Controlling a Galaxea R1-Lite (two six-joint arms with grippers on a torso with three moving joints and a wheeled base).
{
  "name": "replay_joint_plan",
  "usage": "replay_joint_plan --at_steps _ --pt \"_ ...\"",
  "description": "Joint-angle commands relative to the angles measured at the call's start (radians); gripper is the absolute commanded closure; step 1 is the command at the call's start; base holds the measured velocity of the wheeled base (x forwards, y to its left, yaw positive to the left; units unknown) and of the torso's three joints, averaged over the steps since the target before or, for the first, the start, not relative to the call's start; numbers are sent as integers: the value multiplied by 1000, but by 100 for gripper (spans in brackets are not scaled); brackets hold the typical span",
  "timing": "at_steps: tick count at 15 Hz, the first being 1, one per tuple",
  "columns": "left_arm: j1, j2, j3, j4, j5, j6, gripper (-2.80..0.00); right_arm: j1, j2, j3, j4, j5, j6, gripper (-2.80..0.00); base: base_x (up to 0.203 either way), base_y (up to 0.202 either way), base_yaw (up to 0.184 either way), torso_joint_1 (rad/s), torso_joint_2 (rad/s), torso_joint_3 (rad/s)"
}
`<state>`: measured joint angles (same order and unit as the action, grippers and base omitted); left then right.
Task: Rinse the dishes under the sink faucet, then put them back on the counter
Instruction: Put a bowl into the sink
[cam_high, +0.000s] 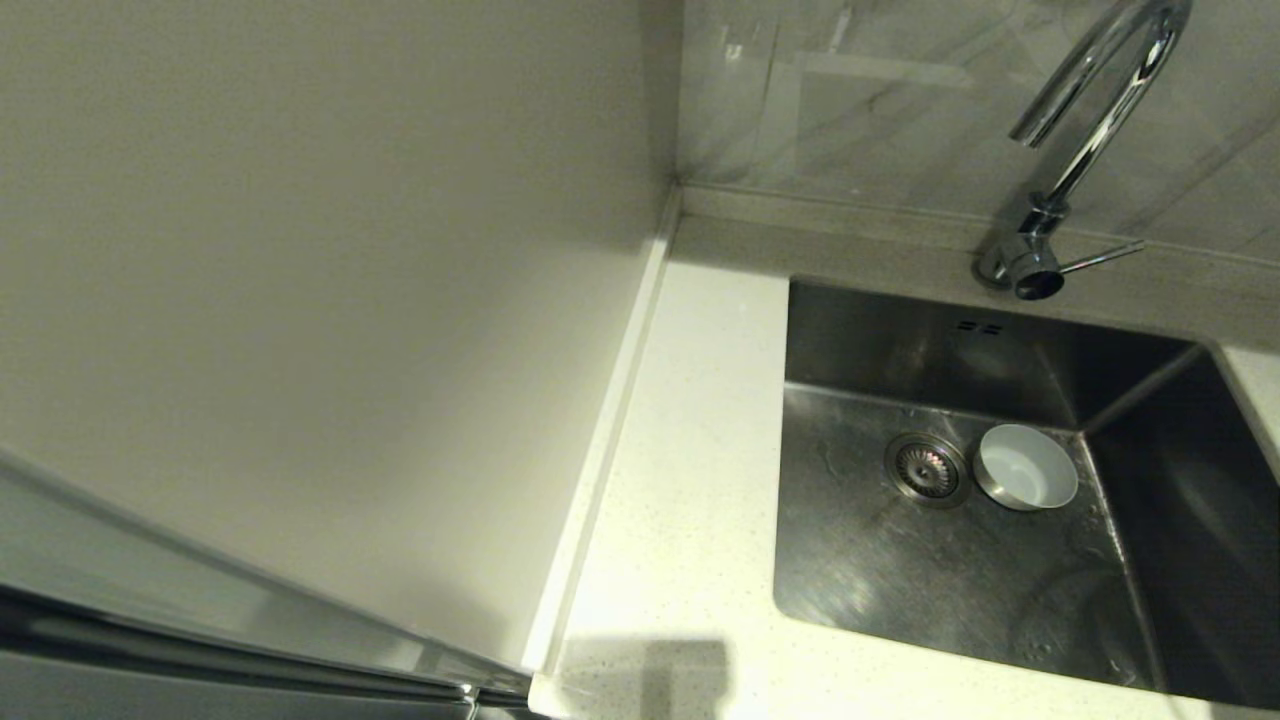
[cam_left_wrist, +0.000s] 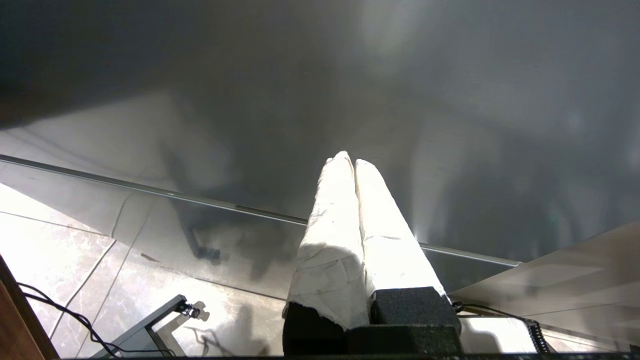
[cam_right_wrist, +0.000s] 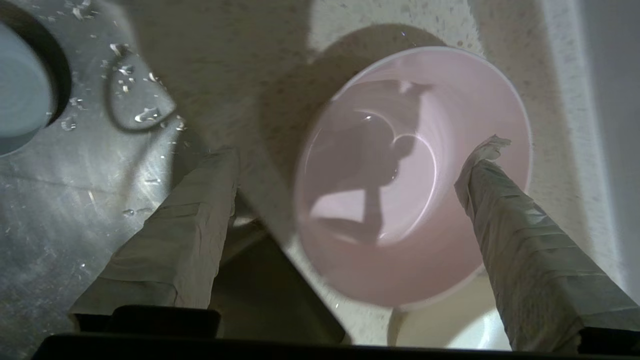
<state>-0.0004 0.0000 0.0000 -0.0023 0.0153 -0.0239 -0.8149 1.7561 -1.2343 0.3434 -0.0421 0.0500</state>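
We find the right gripper (cam_right_wrist: 357, 150) spread wide above the pink bowl (cam_right_wrist: 415, 180), one taped finger (cam_right_wrist: 190, 225) over the sink side and the other over the bowl's far rim; it grips nothing. The pink bowl sits upright on the speckled counter (cam_right_wrist: 280, 60), just beside the sink edge, and is wet inside. A grey-blue bowl (cam_right_wrist: 20, 90) shows at the border of the right wrist view, on wet steel with water drops around it.

From the head view, neither arm appears. The counter (cam_high: 690, 420) runs as a bare strip between the beige wall panel (cam_high: 300, 280) and the sink (cam_high: 900, 570). A white bowl (cam_high: 1025, 467) stands upright on the sink floor, just beside the drain strainer (cam_high: 926, 468) and close to the back right corner. The faucet (cam_high: 1085, 130) rises behind the sink, its spout curving over the basin, lever (cam_high: 1100, 258) pointing to the right.

The left gripper (cam_left_wrist: 352, 162) is pressed closed on nothing, low beside a grey panel (cam_left_wrist: 320, 100) above a tiled floor (cam_left_wrist: 60, 260), away from the sink.
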Motion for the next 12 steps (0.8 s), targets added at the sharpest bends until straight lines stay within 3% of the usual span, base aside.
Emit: replay_joint_plan --at_steps 1,7,12 --pt "0 -3 0 -1 0 -1 0 -24 90 -14 3 27 1 -280 0 0 0 0 0 0" --pt "0 -3 0 -1 0 -1 0 -26 111 -16 3 99 -15 -280 0 0 0 0 0 0" --pt "0 -3 0 -1 0 0 0 -24 89 -16 3 102 -15 -280 0 0 0 0 0 0"
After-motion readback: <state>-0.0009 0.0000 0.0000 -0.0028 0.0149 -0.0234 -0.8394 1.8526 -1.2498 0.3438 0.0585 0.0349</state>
